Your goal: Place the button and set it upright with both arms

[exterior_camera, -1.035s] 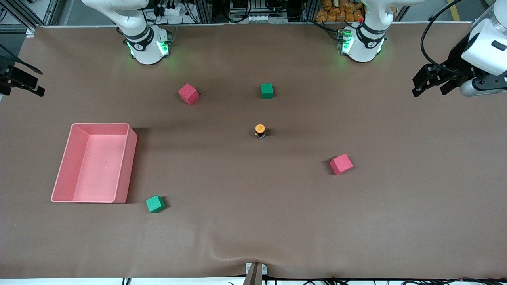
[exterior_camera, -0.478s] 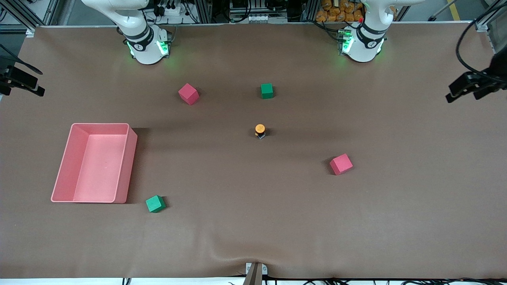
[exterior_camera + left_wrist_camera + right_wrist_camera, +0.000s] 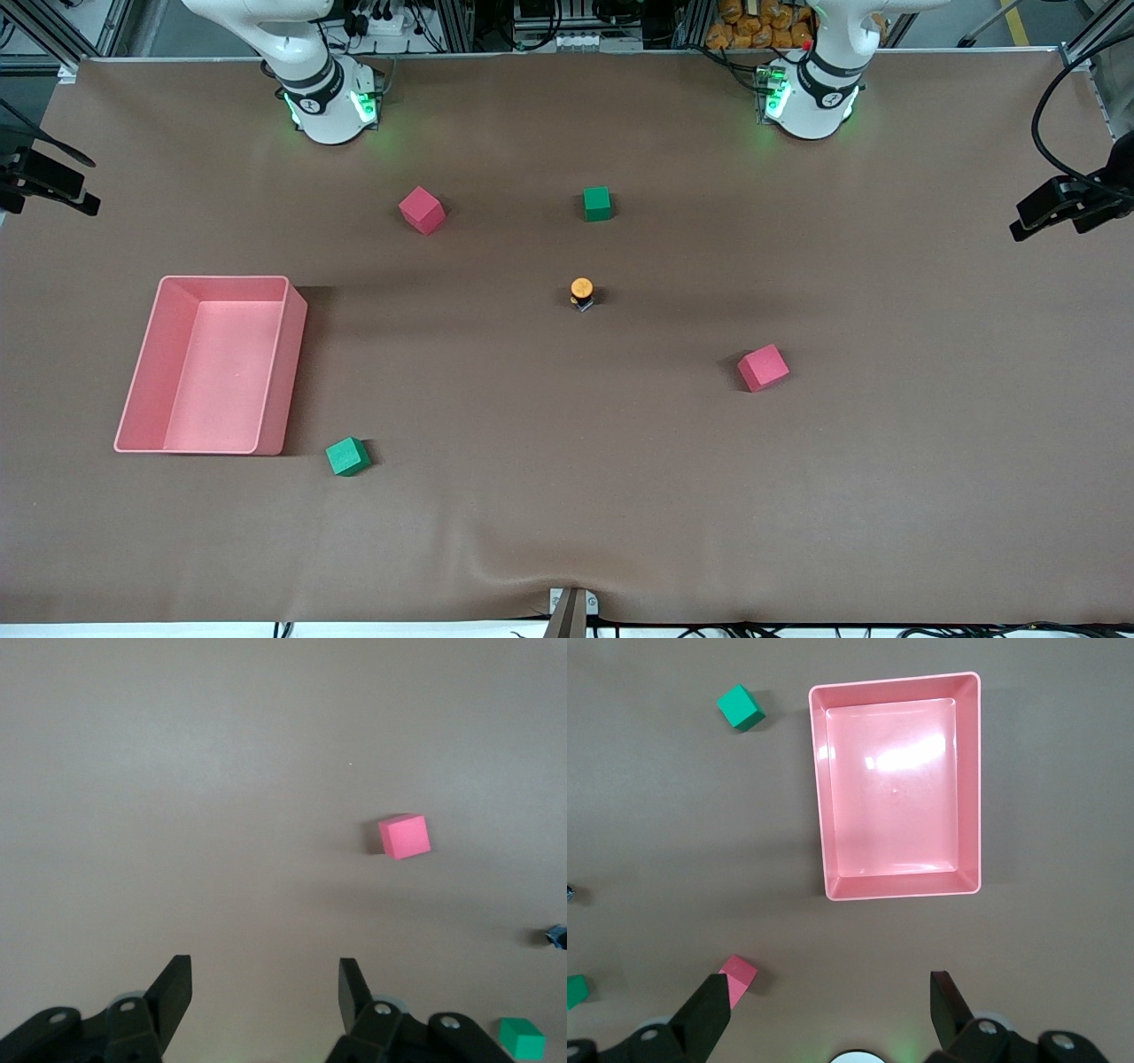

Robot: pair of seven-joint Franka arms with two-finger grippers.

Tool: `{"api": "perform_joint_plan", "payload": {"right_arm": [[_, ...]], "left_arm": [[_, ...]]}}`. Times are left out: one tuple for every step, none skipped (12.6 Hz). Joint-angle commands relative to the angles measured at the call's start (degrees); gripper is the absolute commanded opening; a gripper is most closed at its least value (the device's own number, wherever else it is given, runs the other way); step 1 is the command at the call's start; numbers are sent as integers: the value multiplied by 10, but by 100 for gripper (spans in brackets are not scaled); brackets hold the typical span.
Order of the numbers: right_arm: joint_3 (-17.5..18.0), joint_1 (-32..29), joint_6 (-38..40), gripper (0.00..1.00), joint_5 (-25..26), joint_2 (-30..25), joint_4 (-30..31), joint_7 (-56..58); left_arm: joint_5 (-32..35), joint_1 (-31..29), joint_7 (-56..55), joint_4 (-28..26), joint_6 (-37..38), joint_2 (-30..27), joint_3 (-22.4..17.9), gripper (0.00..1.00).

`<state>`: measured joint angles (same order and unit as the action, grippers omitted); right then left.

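Observation:
The button [image 3: 581, 292] stands upright in the middle of the table, orange cap up on its black body, with nothing touching it. It shows only as a dark speck at the edge of the left wrist view [image 3: 556, 936]. My left gripper [image 3: 1045, 230] is open and empty over the left arm's end of the table. In the left wrist view [image 3: 264, 988] its jaws stand wide apart over bare mat. My right gripper [image 3: 93, 186] is open and empty over the right arm's end of the table. In the right wrist view [image 3: 831, 1005] its jaws are also wide apart.
A pink tray [image 3: 292, 354] sits toward the right arm's end and is empty in the right wrist view [image 3: 970, 788]. Two red cubes [image 3: 763, 368] [image 3: 422, 210] and two green cubes [image 3: 597, 203] [image 3: 347, 456] lie scattered around the button.
My left arm has drawn back toward its end of the table, and only its gripper now shows at the front view's edge. The button, the cubes and the right arm have not moved.

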<state>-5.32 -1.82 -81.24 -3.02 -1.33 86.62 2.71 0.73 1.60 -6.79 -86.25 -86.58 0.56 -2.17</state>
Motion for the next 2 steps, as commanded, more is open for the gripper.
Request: {"api": "perform_joint_plan", "payload": {"right_arm": [[1, -5, 7, 100, -1, 4, -11, 2], [1, -1, 7, 100, 9, 4, -11, 2]], "left_arm": [[13, 5, 7, 6, -3, 3, -3, 75], [14, 6, 9, 6, -3, 3, -4, 75]]}}
